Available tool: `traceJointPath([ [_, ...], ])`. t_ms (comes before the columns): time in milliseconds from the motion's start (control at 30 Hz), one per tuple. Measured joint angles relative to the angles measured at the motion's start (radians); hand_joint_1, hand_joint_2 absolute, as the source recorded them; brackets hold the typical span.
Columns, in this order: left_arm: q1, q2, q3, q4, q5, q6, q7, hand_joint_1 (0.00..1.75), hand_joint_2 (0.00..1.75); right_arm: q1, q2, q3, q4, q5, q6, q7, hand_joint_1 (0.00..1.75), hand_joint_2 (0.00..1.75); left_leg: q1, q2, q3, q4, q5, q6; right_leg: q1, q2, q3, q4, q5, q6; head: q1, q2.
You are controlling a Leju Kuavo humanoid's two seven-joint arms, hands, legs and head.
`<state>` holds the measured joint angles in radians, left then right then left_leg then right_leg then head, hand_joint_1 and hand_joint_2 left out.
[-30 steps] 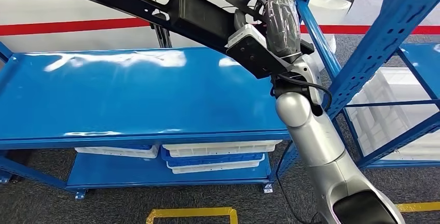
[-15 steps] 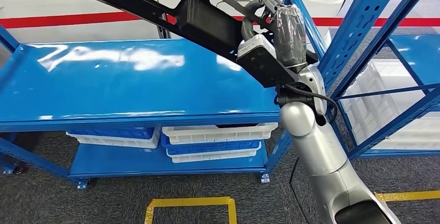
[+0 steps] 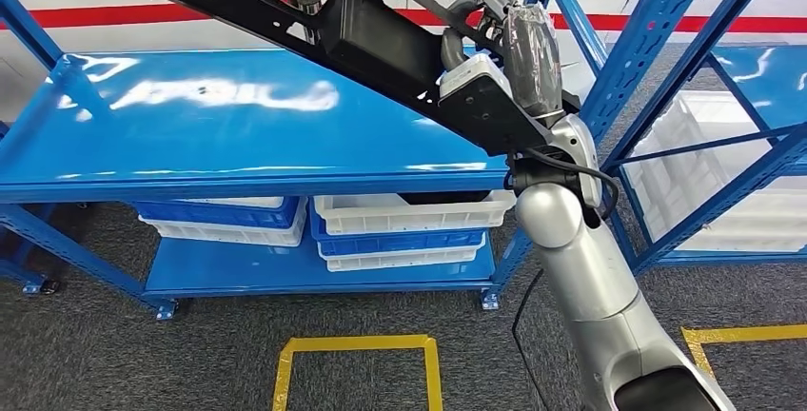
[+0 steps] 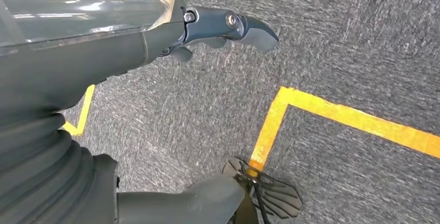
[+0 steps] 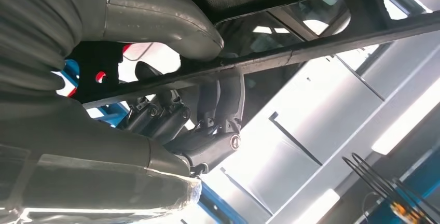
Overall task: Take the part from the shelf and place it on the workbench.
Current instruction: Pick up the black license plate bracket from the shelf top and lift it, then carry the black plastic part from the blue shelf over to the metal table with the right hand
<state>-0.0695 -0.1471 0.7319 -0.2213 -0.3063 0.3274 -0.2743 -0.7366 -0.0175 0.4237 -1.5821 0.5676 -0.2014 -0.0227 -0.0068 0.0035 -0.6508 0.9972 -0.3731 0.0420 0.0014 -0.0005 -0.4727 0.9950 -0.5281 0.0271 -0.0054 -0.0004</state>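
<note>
A long black frame-like part with several cut-outs slants through the air above the blue workbench, its low end at my right hand. That hand grips the part's thin bar, thumb on one side and dark fingers curled round the other. The part hangs clear of the bench top. My left hand hangs by my side over the carpet, holding nothing, fingers loosely extended.
A blue shelf rack stands right of the bench, white bins inside. White and blue trays lie stacked on the bench's lower shelf. Yellow tape lines mark the grey carpet in front. A red stripe runs behind.
The camera has moved: the bench and rack now sit higher in view. The part stays in my right hand, held at about the same slant.
</note>
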Motion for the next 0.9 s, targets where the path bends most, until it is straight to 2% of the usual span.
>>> traceJointPath([
  [33, 0.000, 0.000, 0.000, 0.000, -0.001, 0.000, 0.000, 0.00, 1.75, -0.002, 0.001, 0.000, 0.001, -0.001, 0.001, 0.000, 1.75, 1.75, -0.001, 0.000, -0.002, -0.001, 0.008, -0.005, 0.004, 0.000, 0.010, -0.024, -0.006, -0.005, -0.001, 0.000],
  [100, 0.001, 0.001, 0.000, 0.000, -0.004, 0.000, 0.000, 0.00, 1.75, -0.004, 0.002, 0.000, 0.006, -0.003, 0.002, 0.000, 1.75, 1.75, 0.001, -0.003, -0.010, 0.002, 0.012, -0.016, -0.006, -0.001, -0.003, -0.030, 0.006, -0.017, -0.002, 0.000],
  [133, 0.002, 0.001, 0.000, 0.000, -0.006, 0.000, 0.000, 0.00, 1.75, -0.004, 0.003, 0.001, 0.008, -0.003, 0.003, 0.000, 1.75, 1.75, 0.004, -0.005, -0.019, 0.018, -0.012, -0.022, -0.012, -0.003, -0.010, -0.031, 0.017, -0.028, -0.003, 0.000],
  [167, 0.002, 0.002, 0.000, 0.000, -0.008, 0.000, 0.000, 0.00, 1.75, -0.005, 0.006, 0.001, 0.011, -0.004, 0.003, 0.000, 1.75, 1.75, 0.007, -0.007, -0.033, 0.052, -0.052, -0.028, -0.018, -0.004, -0.019, -0.032, 0.029, -0.037, -0.005, 0.000],
  [200, 0.003, 0.002, 0.000, 0.000, -0.009, 0.000, 0.000, 0.00, 1.75, -0.006, 0.008, 0.001, 0.013, -0.004, 0.003, 0.000, 1.75, 1.75, 0.011, -0.008, -0.051, 0.107, -0.105, -0.034, -0.019, -0.005, -0.029, -0.031, 0.041, -0.043, -0.007, 0.000],
  [233, 0.002, 0.002, 0.000, 0.000, -0.009, 0.000, 0.000, 0.00, 1.75, -0.005, 0.010, 0.001, 0.015, -0.004, 0.003, 0.000, 1.75, 1.75, 0.015, -0.007, -0.068, 0.173, -0.154, -0.040, -0.018, -0.005, -0.043, -0.030, 0.053, -0.047, -0.008, 0.000],
  [267, 0.002, 0.002, 0.000, 0.000, -0.009, 0.000, 0.000, 0.00, 1.75, -0.004, 0.012, 0.001, 0.017, -0.004, 0.003, 0.000, 1.75, 1.75, 0.020, -0.007, -0.080, 0.237, -0.183, -0.047, -0.018, -0.006, -0.057, -0.029, 0.063, -0.045, -0.008, 0.000],
  [300, 0.002, 0.002, 0.000, 0.000, -0.010, 0.000, 0.000, 0.00, 1.75, -0.003, 0.012, 0.001, 0.019, -0.004, 0.003, 0.000, 1.75, 1.75, 0.024, -0.007, -0.083, 0.282, -0.188, -0.053, -0.018, -0.006, -0.070, -0.026, 0.072, -0.042, -0.008, 0.000],
  [333, 0.002, 0.003, 0.000, 0.000, -0.009, 0.000, 0.000, 0.00, 1.75, -0.001, 0.013, 0.001, 0.022, -0.004, 0.002, 0.000, 1.75, 1.75, 0.029, -0.007, -0.070, 0.295, -0.172, -0.058, -0.019, -0.006, -0.085, -0.021, 0.080, -0.038, -0.008, 0.000],
  [367, 0.002, 0.003, 0.000, 0.000, -0.009, 0.000, 0.001, 0.00, 1.75, 0.001, 0.014, 0.001, 0.024, -0.004, 0.001, 0.000, 1.75, 1.75, 0.035, -0.006, -0.040, 0.271, -0.144, -0.063, -0.021, -0.006, -0.099, -0.015, 0.086, -0.034, -0.009, 0.000],
  [400, 0.001, 0.003, 0.000, 0.000, -0.009, 0.001, 0.003, 0.00, 1.75, 0.003, 0.016, 0.001, 0.025, -0.004, -0.001, 0.000, 1.75, 1.75, 0.040, -0.006, 0.005, 0.217, -0.120, -0.067, -0.023, -0.006, -0.112, -0.006, 0.091, -0.029, -0.009, 0.000],
  [433, 0.001, 0.003, 0.000, 0.000, -0.009, 0.002, 0.004, 0.00, 1.75, 0.004, 0.017, 0.000, 0.027, -0.003, -0.002, -0.001, 1.75, 1.75, 0.042, -0.008, 0.056, 0.148, -0.114, -0.071, -0.024, -0.006, -0.125, 0.003, 0.095, -0.024, -0.009, 0.000],
  [467, -0.001, 0.003, 0.000, 0.000, -0.009, 0.003, 0.006, 0.00, 1.75, 0.004, 0.020, 0.000, 0.027, -0.002, -0.004, -0.002, 1.75, 1.75, 0.042, -0.009, 0.096, 0.087, -0.120, -0.071, -0.023, -0.005, -0.135, 0.011, 0.099, -0.018, -0.009, 0.000],
  [500, -0.001, 0.003, 0.000, 0.000, -0.009, 0.004, 0.007, 0.00, 1.75, 0.005, 0.022, 0.000, 0.028, -0.001, -0.005, -0.004, 1.75, 1.75, 0.040, -0.011, 0.120, 0.045, -0.131, -0.068, -0.021, -0.005, -0.141, 0.016, 0.104, -0.010, -0.008, 0.000],
  [533, -0.002, 0.003, 0.000, 0.000, -0.009, 0.004, 0.008, 0.00, 1.75, 0.005, 0.024, -0.001, 0.028, 0.000, -0.006, -0.005, 1.75, 1.75, 0.035, -0.012, 0.128, 0.026, -0.141, -0.063, -0.019, -0.005, -0.146, 0.017, 0.111, 0.000, -0.008, 0.000],
  [600, -0.002, 0.003, 0.000, 0.000, -0.009, 0.006, 0.010, 0.00, 1.75, 0.006, 0.027, -0.001, 0.031, 0.002, -0.007, -0.008, 1.75, 1.75, 0.029, -0.008, 0.118, 0.017, -0.128, -0.040, -0.018, -0.005, -0.152, 0.018, 0.121, 0.020, -0.008, 0.000],
  [633, -0.002, 0.003, 0.000, 0.000, -0.008, 0.006, 0.010, 0.00, 1.75, 0.007, 0.027, -0.002, 0.032, 0.002, -0.008, -0.009, 1.75, 1.75, 0.027, -0.006, 0.111, 0.014, -0.117, -0.025, -0.018, -0.004, -0.161, 0.029, 0.109, 0.023, -0.008, 0.000],
  [667, -0.002, 0.002, 0.000, 0.000, -0.008, 0.006, 0.010, 0.00, 1.75, 0.007, 0.026, -0.002, 0.033, 0.003, -0.008, -0.010, 1.75, 1.75, 0.026, -0.003, 0.101, 0.010, -0.105, -0.011, -0.018, -0.003, -0.175, 0.056, 0.082, 0.020, -0.006, 0.000],
  [700, -0.003, 0.002, 0.001, 0.000, -0.008, 0.007, 0.010, 0.00, 1.75, 0.007, 0.026, -0.003, 0.035, 0.003, -0.009, -0.010, 1.75, 1.75, 0.026, -0.001, 0.088, 0.008, -0.092, -0.001, -0.019, -0.003, -0.195, 0.106, 0.040, 0.013, -0.004, 0.000],
  [733, -0.003, 0.002, 0.001, 0.000, -0.008, 0.007, 0.011, 0.00, 1.75, 0.007, 0.025, -0.003, 0.035, 0.003, -0.010, -0.010, 1.75, 1.75, 0.023, 0.000, 0.072, 0.008, -0.079, 0.005, -0.018, -0.003, -0.217, 0.172, -0.005, 0.007, -0.001, 0.000],
  [767, -0.003, 0.002, 0.001, 0.000, -0.008, 0.008, 0.011, 0.00, 1.75, 0.009, 0.025, -0.003, 0.036, 0.004, -0.010, -0.010, 1.75, 1.75, 0.021, 0.001, 0.056, 0.009, -0.067, 0.007, -0.018, -0.003, -0.234, 0.241, -0.040, 0.007, 0.001, 0.000],
  [800, -0.003, 0.002, 0.001, 0.000, -0.008, 0.008, 0.011, 0.00, 1.75, 0.011, 0.025, -0.003, 0.038, 0.004, -0.010, -0.010, 1.75, 1.75, 0.020, 0.001, 0.039, 0.009, -0.054, 0.007, -0.018, -0.002, -0.242, 0.296, -0.057, 0.012, 0.001, 0.000],
  [833, -0.003, 0.002, 0.001, 0.000, -0.008, 0.008, 0.011, 0.00, 1.75, 0.014, 0.025, -0.003, 0.039, 0.004, -0.010, -0.010, 1.75, 1.75, 0.018, 0.002, 0.023, 0.010, -0.041, 0.007, -0.018, -0.002, -0.234, 0.319, -0.053, 0.021, 0.001, 0.000],
  [867, -0.003, 0.002, 0.001, 0.000, -0.008, 0.008, 0.011, 0.00, 1.75, 0.015, 0.024, -0.003, 0.039, 0.004, -0.010, -0.010, 1.75, 1.75, 0.017, 0.003, 0.007, 0.010, -0.029, 0.005, -0.017, -0.002, -0.207, 0.306, -0.033, 0.030, 0.002, 0.000],
  [900, -0.003, 0.002, 0.001, 0.000, -0.008, 0.008, 0.011, 0.00, 1.75, 0.016, 0.025, -0.003, 0.040, 0.004, -0.010, -0.010, 1.75, 1.75, 0.017, 0.003, -0.007, 0.011, -0.017, 0.003, -0.016, -0.002, -0.163, 0.258, -0.011, 0.037, 0.001, 0.000],
])
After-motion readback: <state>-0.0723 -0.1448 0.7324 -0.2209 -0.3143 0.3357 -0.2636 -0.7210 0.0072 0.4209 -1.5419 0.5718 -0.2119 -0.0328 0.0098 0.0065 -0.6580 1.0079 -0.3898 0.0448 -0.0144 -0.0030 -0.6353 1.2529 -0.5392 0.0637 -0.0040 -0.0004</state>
